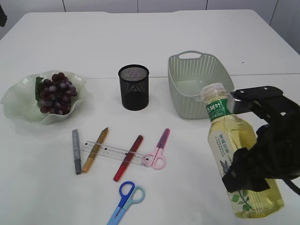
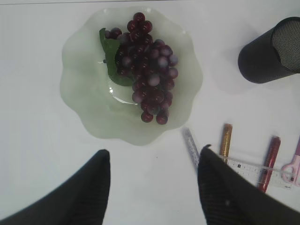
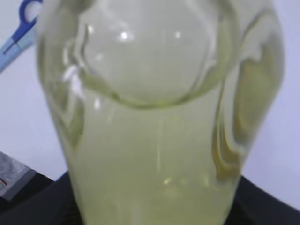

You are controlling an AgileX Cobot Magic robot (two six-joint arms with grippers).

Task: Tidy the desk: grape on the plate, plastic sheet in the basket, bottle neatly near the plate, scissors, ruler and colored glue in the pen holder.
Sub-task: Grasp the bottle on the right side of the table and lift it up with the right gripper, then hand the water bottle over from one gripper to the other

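Observation:
My right gripper (image 1: 232, 138) is shut on the bottle (image 1: 239, 154) of yellow drink, which leans at the front right and fills the right wrist view (image 3: 150, 117). The grape (image 1: 55, 93) lies on the pale green plate (image 1: 18, 105). My left gripper (image 2: 155, 150) hangs open over bare table just below the plate (image 2: 84, 108). Grey (image 1: 76, 151), gold (image 1: 95, 149) and red glue (image 1: 128, 157) lie with the clear ruler (image 1: 112, 152). Pink scissors (image 1: 158, 150) and blue scissors (image 1: 125, 199) lie nearby. I cannot make out the plastic sheet.
The black mesh pen holder (image 1: 133, 86) stands mid-table, with the grey-green basket (image 1: 199, 63) to its right. The loose items lie in a row in front of the holder. A seam (image 1: 262, 75) crosses the white table behind the basket.

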